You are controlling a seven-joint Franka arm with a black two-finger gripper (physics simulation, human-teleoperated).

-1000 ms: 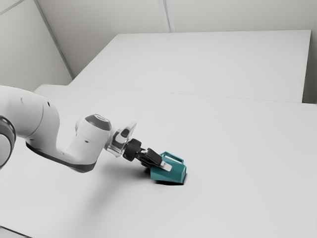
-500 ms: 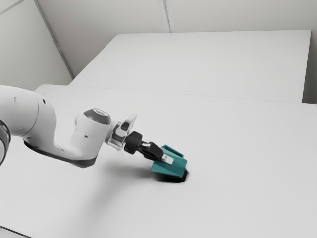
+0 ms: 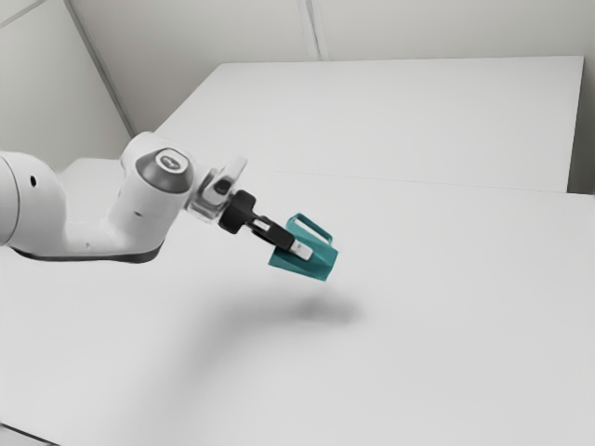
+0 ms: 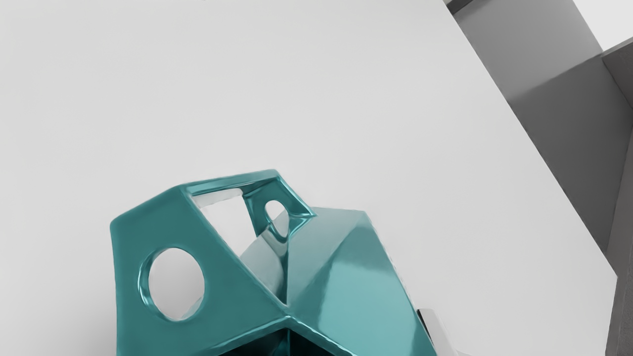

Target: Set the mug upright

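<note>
The teal faceted mug [image 3: 311,264] hangs above the table in the exterior view, tilted, its looped handle on the upper side. My gripper [image 3: 299,249] is shut on its body, coming in from the exterior view's upper left. In the wrist view the mug [image 4: 346,277] shows its handle with round holes and part of its dark opening, which faces my hand. One fingertip [image 4: 436,332] of the gripper lies along the mug's outer wall there; the other is hidden.
The white table [image 3: 446,325] lies below the mug, with the mug's soft shadow on it. Behind it is another white surface [image 3: 390,121]. In the wrist view a table edge runs diagonally beside a grey area [image 4: 568,113].
My gripper has lifted the mug off the table, up and toward the exterior view's left. The mug's shadow now lies apart from it, and the arm has risen too.
</note>
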